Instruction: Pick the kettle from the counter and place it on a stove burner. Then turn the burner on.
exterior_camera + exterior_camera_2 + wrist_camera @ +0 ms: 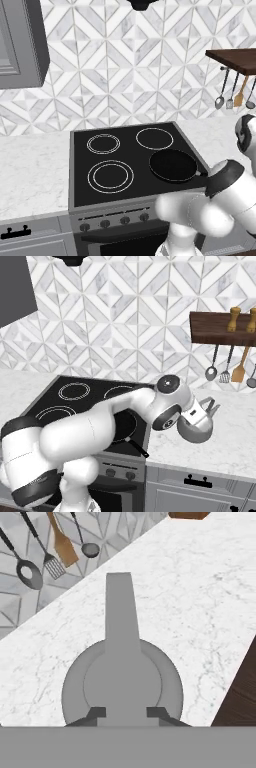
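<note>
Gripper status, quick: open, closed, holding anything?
End effector: closed on the kettle handle, fingers either side of it; kettle sits over the counter right of the stove.

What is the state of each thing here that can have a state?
gripper: shut on the kettle's handle.
kettle: upright, lid on, held by its handle, over the counter right of the stove.
frying pan: empty, on the front right burner.
largest burner: bare, no glow.
stove knobs: all look alike; positions too small to read.
</note>
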Available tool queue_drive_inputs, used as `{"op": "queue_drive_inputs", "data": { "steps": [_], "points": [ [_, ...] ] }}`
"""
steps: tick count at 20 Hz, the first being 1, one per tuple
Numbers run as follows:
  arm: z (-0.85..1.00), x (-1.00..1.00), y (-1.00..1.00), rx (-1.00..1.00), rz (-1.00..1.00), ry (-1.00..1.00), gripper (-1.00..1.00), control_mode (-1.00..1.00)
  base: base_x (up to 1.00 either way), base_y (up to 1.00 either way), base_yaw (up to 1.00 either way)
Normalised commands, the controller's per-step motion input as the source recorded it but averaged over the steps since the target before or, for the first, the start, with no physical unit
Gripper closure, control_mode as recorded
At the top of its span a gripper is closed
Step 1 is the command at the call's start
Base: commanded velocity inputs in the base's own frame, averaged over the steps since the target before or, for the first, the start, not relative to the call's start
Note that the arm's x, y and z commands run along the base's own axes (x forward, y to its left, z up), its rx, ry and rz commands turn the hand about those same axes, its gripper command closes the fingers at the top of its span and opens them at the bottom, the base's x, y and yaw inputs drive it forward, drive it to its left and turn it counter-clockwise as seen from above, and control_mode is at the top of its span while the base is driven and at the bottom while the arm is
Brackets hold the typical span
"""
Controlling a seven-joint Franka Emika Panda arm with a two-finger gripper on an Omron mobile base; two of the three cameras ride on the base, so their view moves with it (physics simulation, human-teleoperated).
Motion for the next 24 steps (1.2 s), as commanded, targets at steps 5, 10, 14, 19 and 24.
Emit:
{"op": "queue_drive_inputs", "data": {
  "steps": [5, 10, 14, 19, 24],
  "points": [
    [0.48, -0.13, 0.56, -0.17, 0.04, 0.00, 1.00, -1.00, 0.00, 0.00, 0.00],
    [0.29, -0.19, 0.78, -0.17, 0.08, 0.00, 1.00, -1.00, 0.00, 0.00, 0.00],
    [0.16, -0.28, 0.79, -0.13, 0.05, -0.06, 1.00, -1.00, 0.00, 0.00, 0.00],
    [0.44, -0.07, 0.55, 0.03, 0.02, 0.05, 1.00, -1.00, 0.00, 0.00, 0.00],
    [0.74, 0.00, 0.44, 0.19, 0.07, 0.25, 1.00, -1.00, 0.00, 0.00, 0.00]
  ]
}}
